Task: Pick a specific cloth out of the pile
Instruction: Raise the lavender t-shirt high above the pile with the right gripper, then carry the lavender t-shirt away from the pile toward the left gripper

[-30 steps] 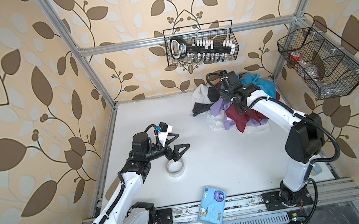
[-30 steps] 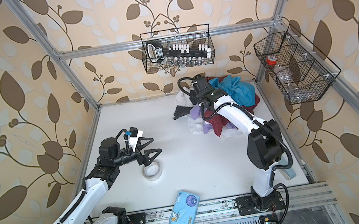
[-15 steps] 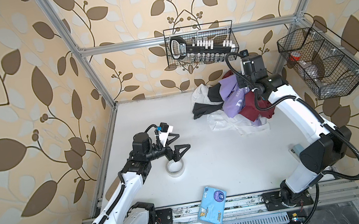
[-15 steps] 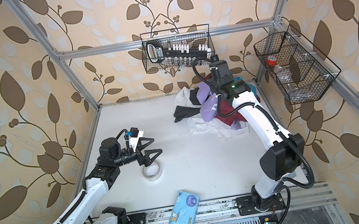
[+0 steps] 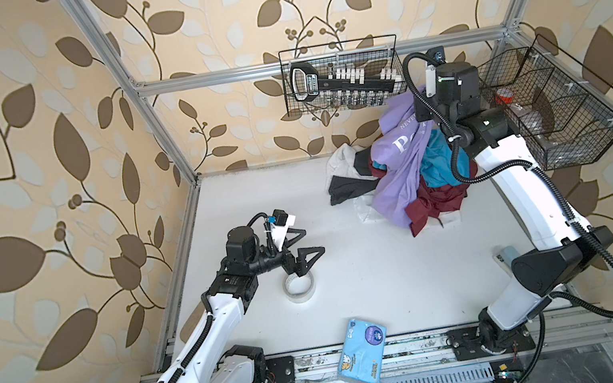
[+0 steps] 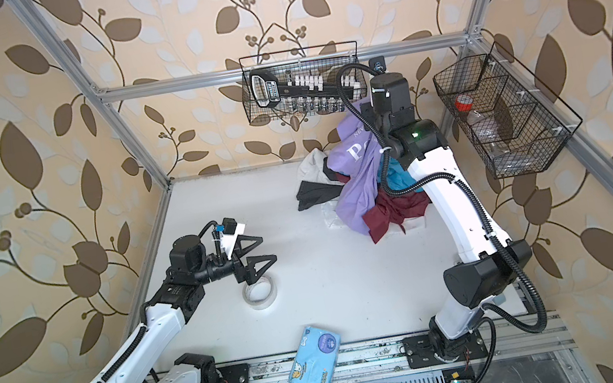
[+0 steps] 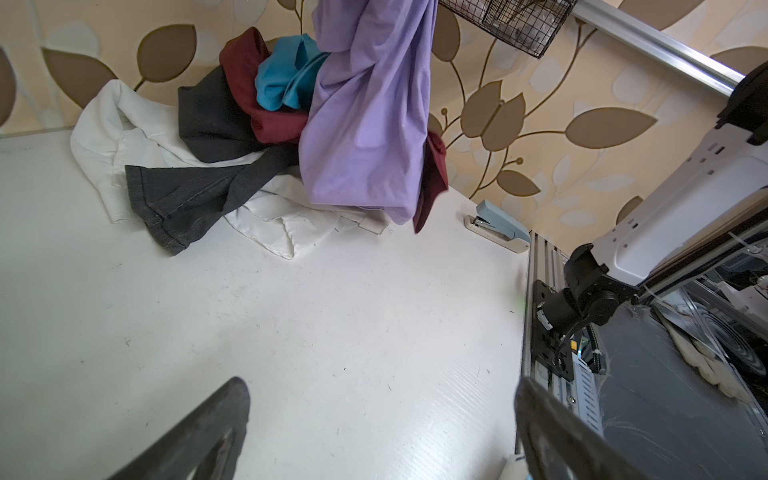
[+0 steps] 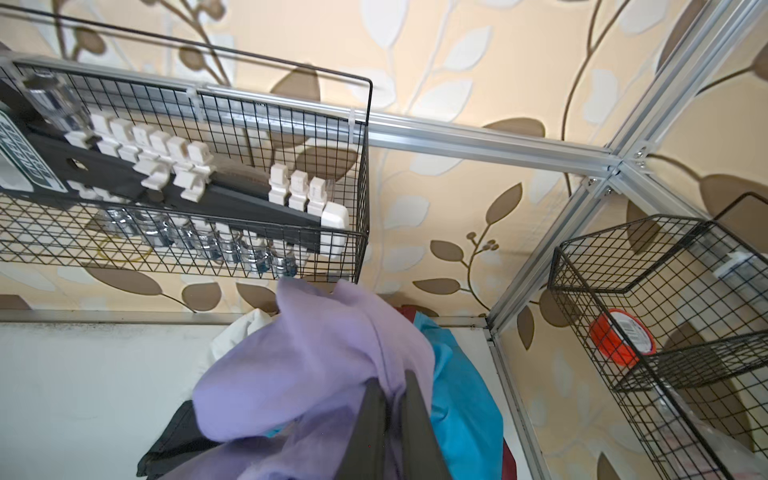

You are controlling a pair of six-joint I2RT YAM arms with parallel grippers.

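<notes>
clenches right hand (image 8: 390,384) on lavender t-shirt (image 5: 396,181) hanging over pile (image 5: 439,200); shows white "never" and big "p" in a top view, lettering hidden in wrist views; holds left hand (image 5: 313,240) spread, empty.

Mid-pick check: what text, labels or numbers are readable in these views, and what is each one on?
"P": large white letter on the lavender T-shirt; the letters after it are lost in folds.
"NEVE": small white print above it; the rest is hidden.
Label on the handle of the black tool holder: blurred, unreadable.
Print on the blue packet: too small to read.
Barcode label on the orange-red round object: too small to read.
</notes>
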